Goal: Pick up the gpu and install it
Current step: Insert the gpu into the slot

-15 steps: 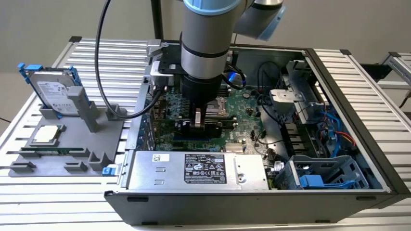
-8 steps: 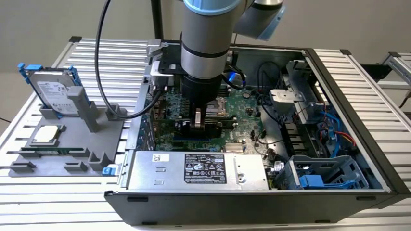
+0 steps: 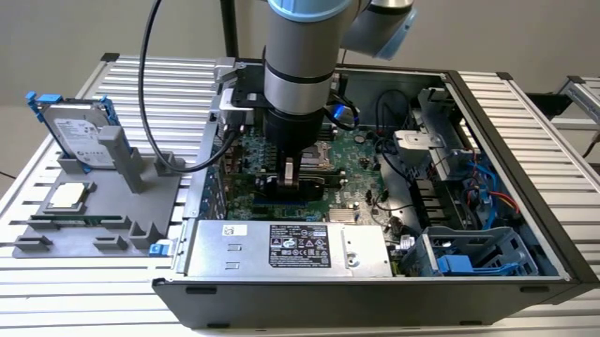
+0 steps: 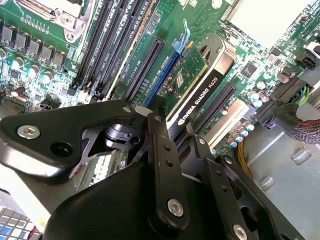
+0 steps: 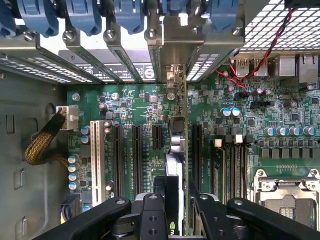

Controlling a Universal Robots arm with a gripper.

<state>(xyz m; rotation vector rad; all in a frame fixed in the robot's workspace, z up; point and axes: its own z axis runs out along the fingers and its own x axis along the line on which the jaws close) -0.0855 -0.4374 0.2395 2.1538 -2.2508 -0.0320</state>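
The arm reaches down into the open case (image 3: 525, 210), its gripper (image 3: 289, 184) low over the motherboard (image 3: 361, 158), fingers closed on the gpu (image 3: 289, 170). In the exterior view the card shows as a long dark body running left to right, sticking out on both sides of the black fingers, above the board's middle. In the second wrist view the gpu (image 4: 200, 82) stands on edge in front of the gripper (image 4: 172, 135), black cooler face toward the camera, its lower edge at a long slot (image 4: 167, 72) with a blue latch, beside the black memory slots (image 4: 107, 45); whether it is fully seated cannot be told. In the first wrist view the gpu (image 5: 176, 170) runs edge-on from the gripper (image 5: 177, 207) toward the case's rear wall, its bracket (image 5: 174, 40) lined up with the rear opening. Outside the case, on the exterior view's left, a grey holder (image 3: 98, 210) carries a hard drive (image 3: 80, 133).
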